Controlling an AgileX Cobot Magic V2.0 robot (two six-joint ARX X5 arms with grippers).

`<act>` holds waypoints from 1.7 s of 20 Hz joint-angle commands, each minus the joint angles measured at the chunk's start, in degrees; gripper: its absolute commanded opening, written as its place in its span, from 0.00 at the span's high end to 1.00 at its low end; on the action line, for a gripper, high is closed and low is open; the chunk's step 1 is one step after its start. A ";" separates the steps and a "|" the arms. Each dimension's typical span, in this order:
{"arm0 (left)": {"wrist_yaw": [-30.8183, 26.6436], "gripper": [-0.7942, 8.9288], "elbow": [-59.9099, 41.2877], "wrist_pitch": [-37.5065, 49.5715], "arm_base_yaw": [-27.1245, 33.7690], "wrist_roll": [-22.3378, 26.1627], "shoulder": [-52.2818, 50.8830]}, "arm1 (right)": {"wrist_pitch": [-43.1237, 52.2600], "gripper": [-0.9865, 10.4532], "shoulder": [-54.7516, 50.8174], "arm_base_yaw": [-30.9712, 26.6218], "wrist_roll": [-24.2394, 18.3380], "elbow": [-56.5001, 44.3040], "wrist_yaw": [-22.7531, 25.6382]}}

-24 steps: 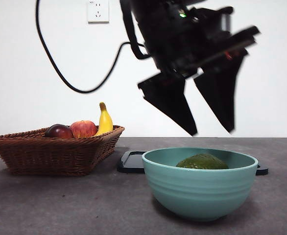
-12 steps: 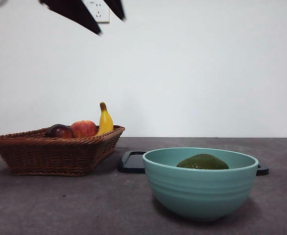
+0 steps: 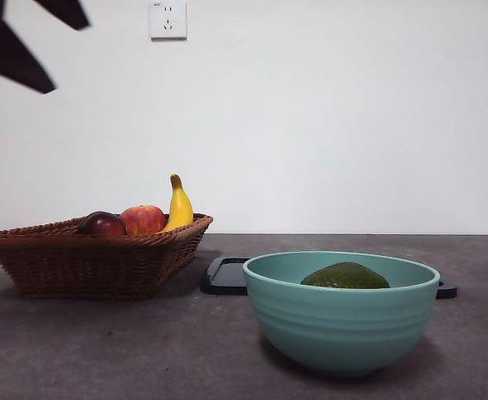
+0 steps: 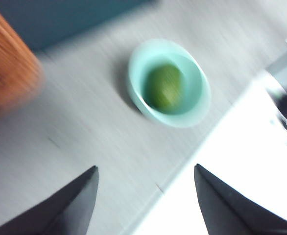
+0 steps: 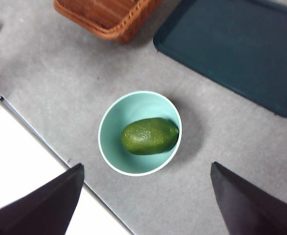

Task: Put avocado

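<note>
The dark-green avocado (image 3: 345, 276) lies in the teal bowl (image 3: 336, 327) on the grey table, near the front right. It also shows in the left wrist view (image 4: 164, 88) and the right wrist view (image 5: 150, 136), lying inside the bowl (image 5: 110, 120). My left gripper (image 4: 146, 167) is open and empty, high up and off to the side of the bowl (image 4: 195, 115); its black jaws show at the top left of the front view (image 3: 67, 54). My right gripper (image 5: 146, 165) is open and empty, high above the bowl, out of the front view.
A wicker basket (image 3: 94, 260) at the left holds a dark red-purple fruit (image 3: 101, 223), a red apple (image 3: 142, 219) and a banana (image 3: 178, 204). A dark flat tray (image 3: 223, 275) lies behind the bowl and also shows in the right wrist view (image 5: 236, 44).
The open gripper that hung just above the bowl has risen and swung left, up to the picture's top left corner. The avocado stays in the bowl.
</note>
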 commanded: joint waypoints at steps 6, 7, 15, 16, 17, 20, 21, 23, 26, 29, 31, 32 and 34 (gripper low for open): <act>1.20 0.60 0.35 -1.16 -1.05 0.07 -4.46 | 0.83 0.58 11.10 0.61 -0.26 0.96 1.53; 1.20 0.60 0.35 -1.16 -1.05 0.07 -4.63 | 1.20 0.59 12.81 0.87 -0.31 0.96 2.73; 1.18 0.60 0.35 -1.16 -1.05 0.07 -4.66 | 10.10 0.64 27.56 5.77 -0.20 0.96 7.13; 1.18 0.60 0.35 -1.16 -1.05 0.07 -4.66 | 11.37 0.64 29.42 6.75 -0.17 0.96 7.82; 1.18 0.60 0.35 -1.16 -1.05 0.07 -4.66 | 12.22 0.64 30.75 7.43 -0.17 0.96 8.33; 1.18 0.60 0.35 -1.16 -1.05 0.09 -4.66 | 14.82 0.66 34.69 9.44 -0.22 0.96 10.67; 1.18 0.60 0.35 -1.18 -1.05 0.09 -4.66 | 15.74 0.68 35.76 9.84 -0.20 0.96 10.64; 1.18 0.60 0.35 -1.16 -1.05 0.07 -4.66 | 17.35 0.69 37.48 10.49 -0.20 0.96 10.82; 1.18 0.60 0.35 -1.16 -1.05 0.11 -4.66 | 19.26 0.72 39.87 11.34 -0.02 0.96 13.16; 1.18 0.60 0.35 -1.14 -1.05 0.13 -4.66 | 19.69 0.72 41.83 11.74 -0.07 0.94 13.20; 1.16 0.60 0.35 -1.14 -1.05 0.11 -4.66 | 20.37 0.75 42.53 11.96 -0.07 0.94 13.20; 1.16 0.60 0.35 -1.14 -1.05 0.11 -4.66 | 20.72 0.79 42.60 11.98 -0.13 0.94 13.20; 1.16 0.60 0.35 -1.14 -1.05 0.11 -4.66 | 20.87 0.87 42.60 12.04 -0.22 0.94 13.16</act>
